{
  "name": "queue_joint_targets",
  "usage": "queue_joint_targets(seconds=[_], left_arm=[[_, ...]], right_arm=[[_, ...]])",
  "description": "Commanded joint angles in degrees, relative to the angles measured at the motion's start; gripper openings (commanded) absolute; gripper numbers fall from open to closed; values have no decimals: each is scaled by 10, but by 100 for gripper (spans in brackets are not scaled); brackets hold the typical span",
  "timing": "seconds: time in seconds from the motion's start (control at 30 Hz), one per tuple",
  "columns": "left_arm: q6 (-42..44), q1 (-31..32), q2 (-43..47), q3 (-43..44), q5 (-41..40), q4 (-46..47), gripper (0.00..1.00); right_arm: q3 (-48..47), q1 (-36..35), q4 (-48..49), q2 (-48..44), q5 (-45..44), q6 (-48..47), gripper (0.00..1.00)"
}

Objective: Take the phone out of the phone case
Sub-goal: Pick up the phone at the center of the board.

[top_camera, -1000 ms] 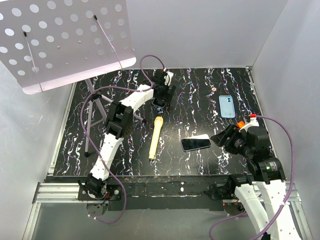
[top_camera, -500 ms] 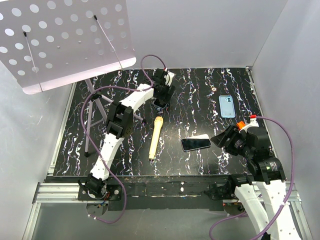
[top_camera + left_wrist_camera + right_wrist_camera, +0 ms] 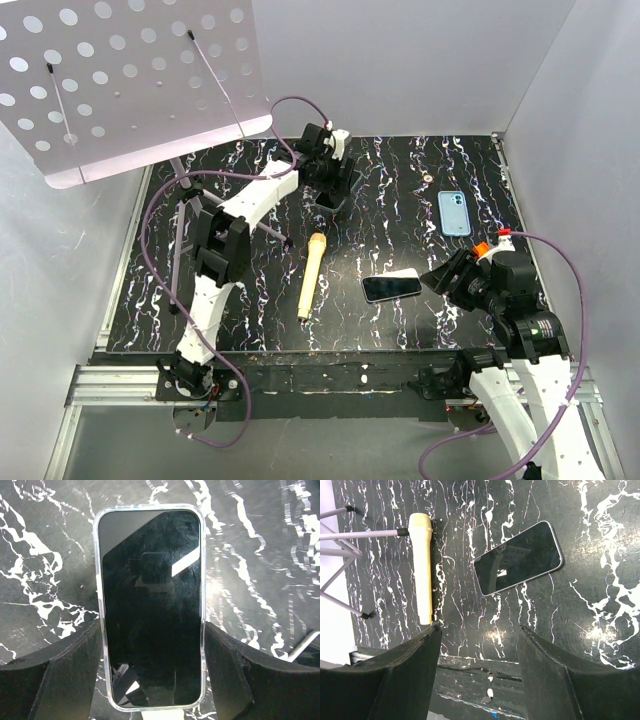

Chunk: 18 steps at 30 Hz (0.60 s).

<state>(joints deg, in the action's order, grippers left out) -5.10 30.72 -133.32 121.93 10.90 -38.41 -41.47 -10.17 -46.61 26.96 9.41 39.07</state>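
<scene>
Phone, in clear case, at bench 12 o'clock, pinched by its long edges in my left fingers. Right fingers spread, empty, 4 o'clock. Risk: my squeeze clamps case onto phone; slick edges may slip.

The black, white-veined table bears a dark phone just ahead of the right gripper, a yellow microphone farther to its left, a blue phone case off to its right, and the stand's feet

Yellow microphone on marble table; music stand left.
</scene>
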Motion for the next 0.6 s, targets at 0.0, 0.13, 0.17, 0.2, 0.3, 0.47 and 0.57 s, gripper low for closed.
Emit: queue_joint_targets(seconds=[0.0, 0.13, 0.17, 0.2, 0.3, 0.47, 0.57], left_arm=[[-10, 20, 100, -29, 37, 45, 0], [-3, 45, 144, -84, 43, 61, 0], [0, 51, 153, -101, 40, 71, 0], [3, 56, 164, -118, 40, 77, 0], [8, 69, 189, -151, 47, 82, 0], [33, 101, 278, -258, 63, 140, 0], [72, 126, 336, -312, 71, 144, 0]], right_arm=[[-22, 1, 8, 8, 13, 8, 68], [-15, 2, 28, 11, 36, 14, 70], [-15, 2, 35, 18, 48, 16, 70], [-16, 2, 38, 24, 57, 17, 70], [-24, 2, 56, 49, 87, 25, 74], [-68, 12, 85, 106, 131, 12, 85], [-112, 40, 65, 167, 163, -20, 89]])
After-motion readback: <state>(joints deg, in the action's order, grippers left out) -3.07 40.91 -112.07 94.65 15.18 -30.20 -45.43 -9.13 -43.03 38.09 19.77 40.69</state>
